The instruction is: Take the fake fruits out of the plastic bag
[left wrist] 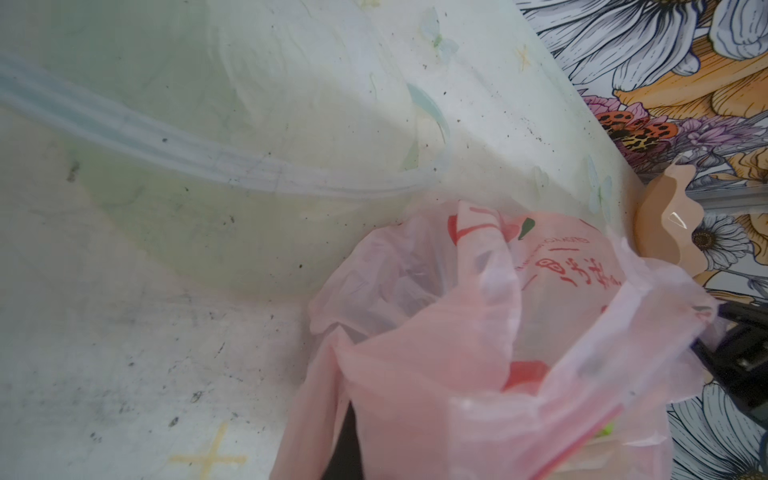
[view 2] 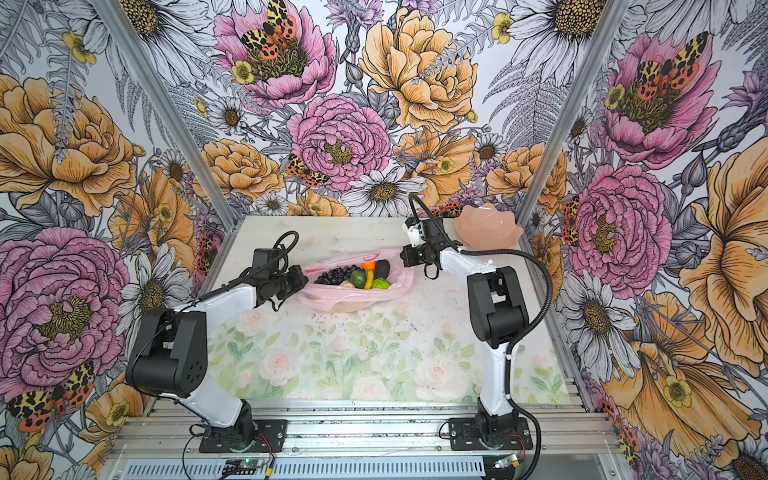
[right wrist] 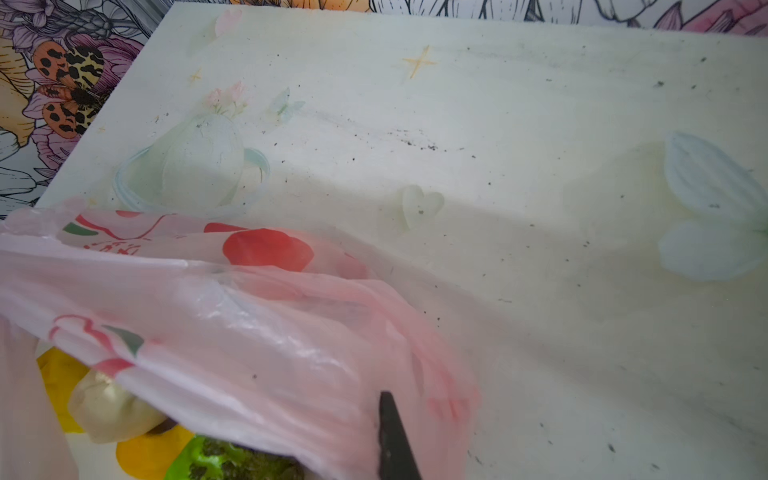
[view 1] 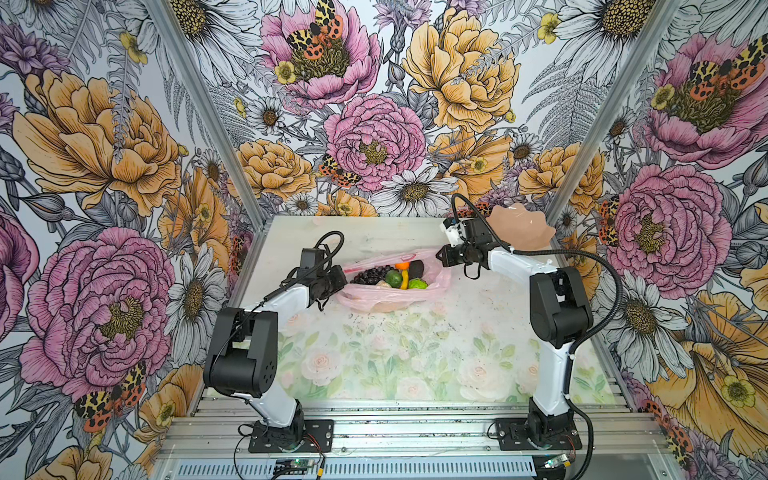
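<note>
**Bag stretched open between two clenched grips, fruit all inside**

The plastic bag (view 1: 415, 296) lies on the worktop (view 1: 395, 345) towards the back, its mouth pulled wide. The fake fruits (view 1: 404, 281) sit piled in it: grape bunch (view 1: 371, 275), two limes (view 1: 393, 277), an orange (view 1: 402, 265) and a dark avocado (view 1: 417, 268).

Plenty is hidden. Pink film veils the lower fruits, and a yellow piece shows only in slivers. In the left wrist view the bag (left wrist: 457, 332) fills the lower right of the frame and covers the fingers almost entirely. In the right wrist view just one black finger blade (right wrist: 395, 436) pokes out beside the film, and a cream knobbly piece (right wrist: 108, 411) peeks from under the rim.

The left gripper (view 1: 337, 279) is clenched on the bag's left edge. The right gripper (view 1: 441, 257) is clamped on the far right corner, with the plastic taut between them.

The left arm is folded low, its forearm angling up and in. The right arm stands tall, elbow high, wrist reaching across. A peach bowl (view 1: 519, 230) sits apart from the bag, in the back right corner behind that wrist.
</note>
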